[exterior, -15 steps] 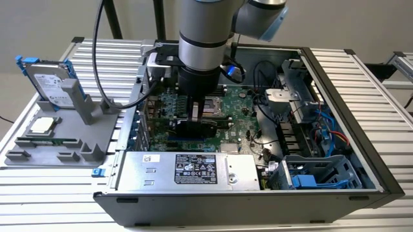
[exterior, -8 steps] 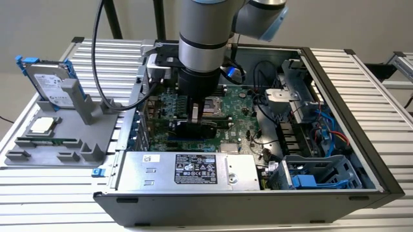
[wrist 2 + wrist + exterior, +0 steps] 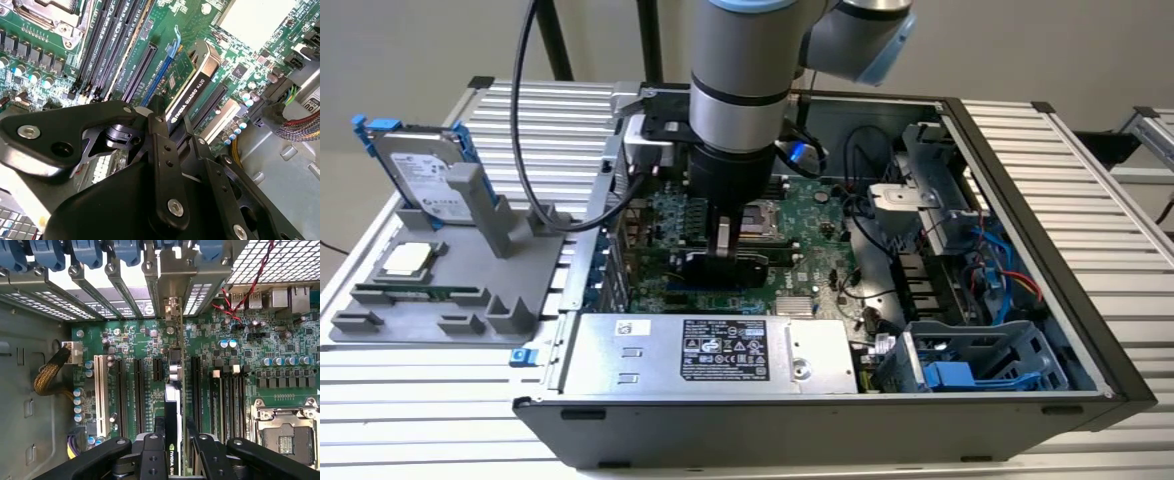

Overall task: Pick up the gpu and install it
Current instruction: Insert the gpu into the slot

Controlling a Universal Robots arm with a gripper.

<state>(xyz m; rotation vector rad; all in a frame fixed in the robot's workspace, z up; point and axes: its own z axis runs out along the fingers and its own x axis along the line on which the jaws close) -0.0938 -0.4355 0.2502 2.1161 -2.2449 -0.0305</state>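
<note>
The gpu (image 3: 172, 405) stands on edge over the green motherboard (image 3: 130, 335), in line with a long black expansion slot. Its silver bracket (image 3: 172, 307) reaches the case's rear slot openings. In the second wrist view the gpu (image 3: 192, 87) shows its black cooler edge and green board beside a blue-tabbed slot. My gripper (image 3: 174, 460) is shut on the gpu, one black finger (image 3: 152, 452) on each face of the card. In the exterior view the gripper (image 3: 724, 250) reaches straight down into the open computer case (image 3: 1067, 330), with the gpu (image 3: 720, 270) dark beneath it.
A grey holder (image 3: 454, 300) on the exterior view's left carries a hard drive in a blue frame (image 3: 427, 175), a processor chip (image 3: 407, 258) and a memory stick (image 3: 414, 293). The power supply (image 3: 707, 350), a drive cage (image 3: 974, 365) and cables (image 3: 1001, 270) crowd the case. The processor socket (image 3: 285, 432) lies near the card.
</note>
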